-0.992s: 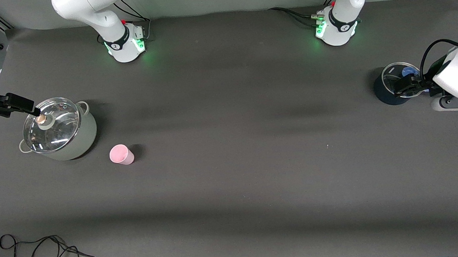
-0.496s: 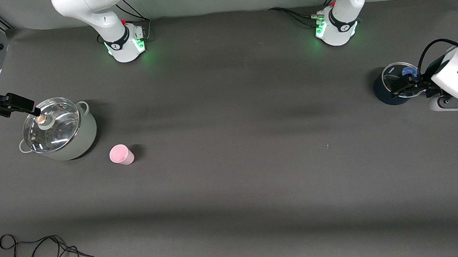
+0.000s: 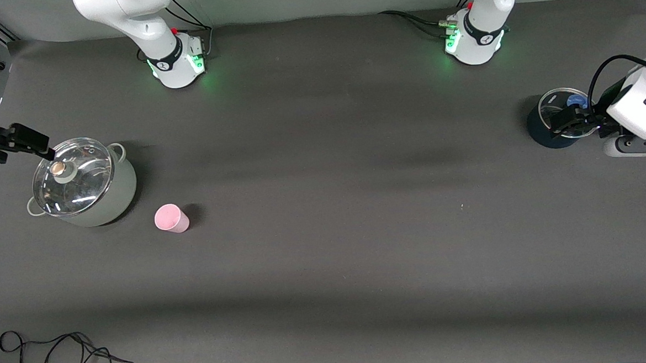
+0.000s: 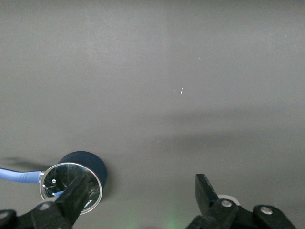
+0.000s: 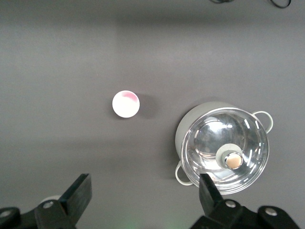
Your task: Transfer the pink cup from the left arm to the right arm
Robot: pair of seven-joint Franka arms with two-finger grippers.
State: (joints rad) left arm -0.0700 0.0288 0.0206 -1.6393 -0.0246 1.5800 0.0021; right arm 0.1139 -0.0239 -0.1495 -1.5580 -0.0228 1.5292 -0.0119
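The pink cup [image 3: 170, 217] stands on the dark table beside the grey pot, a little nearer to the front camera, at the right arm's end. It also shows in the right wrist view [image 5: 126, 104]. My right gripper [image 3: 38, 144] is up in the air by the edge of the pot's glass lid, open and empty [image 5: 143, 195], with the cup well apart from it. My left gripper [image 3: 566, 123] hovers over a dark blue pot at the left arm's end of the table, open and empty [image 4: 140, 193].
A grey pot [image 3: 121, 186] with a glass lid and a knob stands near the cup; it also shows in the right wrist view [image 5: 183, 131]. A dark blue pot [image 3: 539, 131] with a glass lid is under my left gripper [image 4: 90, 160]. Loose black cables [image 3: 61, 355] lie at the near edge.
My right gripper has drawn back a little from the grey pot's lid knob toward the table's end. The left gripper has barely shifted. The cup has not moved.
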